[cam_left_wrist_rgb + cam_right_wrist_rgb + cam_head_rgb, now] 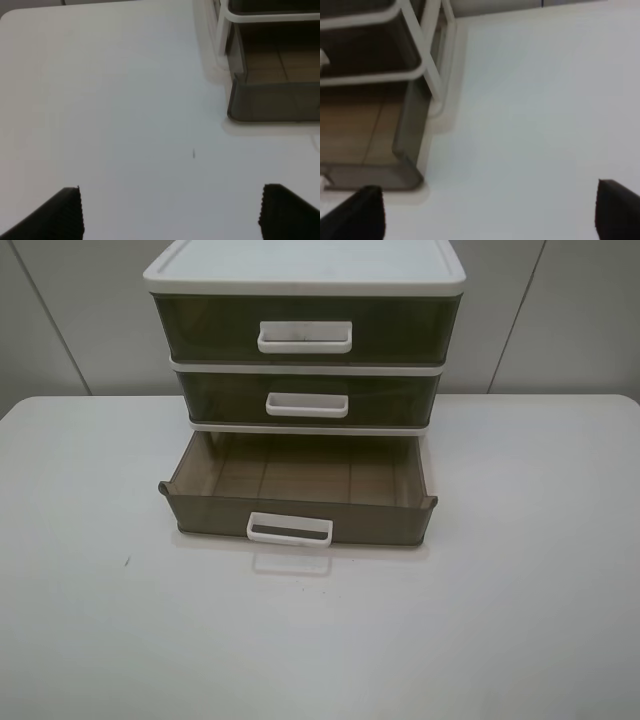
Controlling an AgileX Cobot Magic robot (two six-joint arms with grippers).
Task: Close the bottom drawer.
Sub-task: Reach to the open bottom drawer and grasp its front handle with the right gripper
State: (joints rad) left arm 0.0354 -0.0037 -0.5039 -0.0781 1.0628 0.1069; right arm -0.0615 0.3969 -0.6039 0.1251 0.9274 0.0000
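The bottom drawer (300, 515) of the white-framed three-drawer unit (305, 275) stands pulled out toward the front, empty, its white loop handle (290, 530) facing me. Its front corner shows in the left wrist view (272, 102) and in the right wrist view (395, 160). No arm shows in the exterior high view. My left gripper (170, 212) is open over bare table, left of the drawer. My right gripper (490, 215) is open over the table, right of the drawer's front corner.
The two upper drawers (305, 335) are shut. The unit stands at the back middle of a white table (520, 620). A small dark speck (127, 561) lies on the table at the left.
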